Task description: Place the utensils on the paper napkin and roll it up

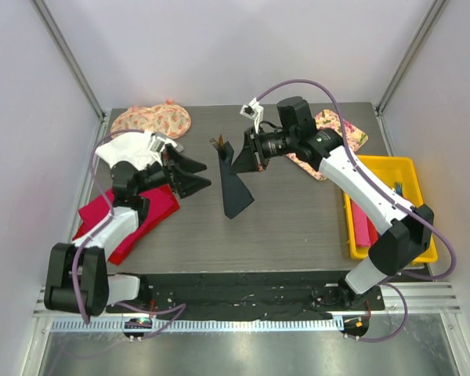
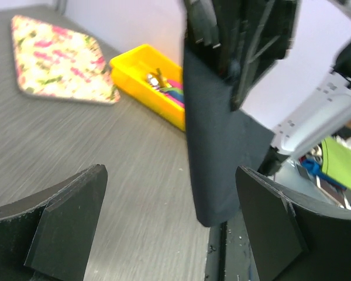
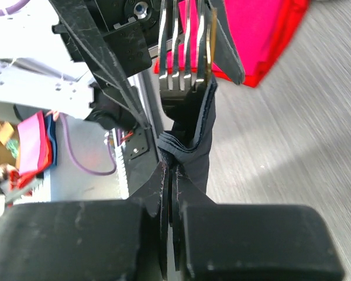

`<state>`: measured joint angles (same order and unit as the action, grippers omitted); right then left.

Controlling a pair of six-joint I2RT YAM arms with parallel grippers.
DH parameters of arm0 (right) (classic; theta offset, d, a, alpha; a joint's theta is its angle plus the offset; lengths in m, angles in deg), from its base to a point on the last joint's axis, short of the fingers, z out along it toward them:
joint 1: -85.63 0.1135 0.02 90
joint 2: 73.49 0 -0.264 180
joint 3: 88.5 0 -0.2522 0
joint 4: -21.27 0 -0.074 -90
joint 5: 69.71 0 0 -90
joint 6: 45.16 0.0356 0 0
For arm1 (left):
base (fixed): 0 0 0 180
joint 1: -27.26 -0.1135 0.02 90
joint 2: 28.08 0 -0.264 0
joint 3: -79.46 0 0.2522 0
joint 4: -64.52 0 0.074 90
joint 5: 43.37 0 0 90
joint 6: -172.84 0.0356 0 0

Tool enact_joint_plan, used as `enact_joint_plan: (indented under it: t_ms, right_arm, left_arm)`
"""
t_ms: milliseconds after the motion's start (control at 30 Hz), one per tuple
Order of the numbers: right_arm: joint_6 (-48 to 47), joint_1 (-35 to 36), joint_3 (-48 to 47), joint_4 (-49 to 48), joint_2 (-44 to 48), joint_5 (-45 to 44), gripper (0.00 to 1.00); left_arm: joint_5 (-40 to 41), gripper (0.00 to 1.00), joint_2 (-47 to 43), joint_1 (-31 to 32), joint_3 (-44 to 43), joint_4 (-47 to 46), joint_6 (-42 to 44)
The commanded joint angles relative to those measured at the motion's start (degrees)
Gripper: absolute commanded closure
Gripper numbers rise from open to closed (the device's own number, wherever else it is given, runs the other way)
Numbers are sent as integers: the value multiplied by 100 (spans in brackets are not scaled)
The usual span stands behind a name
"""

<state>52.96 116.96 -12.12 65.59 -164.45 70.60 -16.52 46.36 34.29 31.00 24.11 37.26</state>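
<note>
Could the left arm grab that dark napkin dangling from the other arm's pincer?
Probably yes. The left pincer is wide open and faces the paper napkin, with only bare table between them. The right pincer clamps the top, so the hanging lower part looks free.

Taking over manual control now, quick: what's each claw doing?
Left claw: open, holding nothing.
Right claw: closed on the dark napkin, with a fork sticking out of its folds.
</note>
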Motion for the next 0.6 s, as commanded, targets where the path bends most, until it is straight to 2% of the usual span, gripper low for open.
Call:
enact_joint_plan:
  t_ms: [0, 167, 567]
  right_arm:
    - [-346, 267, -365, 54, 482, 94, 99]
    - [-627, 601, -541, 256, 632, -81, 99]
    - [-1321, 1349, -980, 643, 720, -556, 99]
  left_arm:
    - [-268, 3, -823, 246, -28, -349, -4]
    - [-4, 3, -1203, 422, 7, -164, 32]
    - [75, 2, -1554, 721, 42, -129, 234]
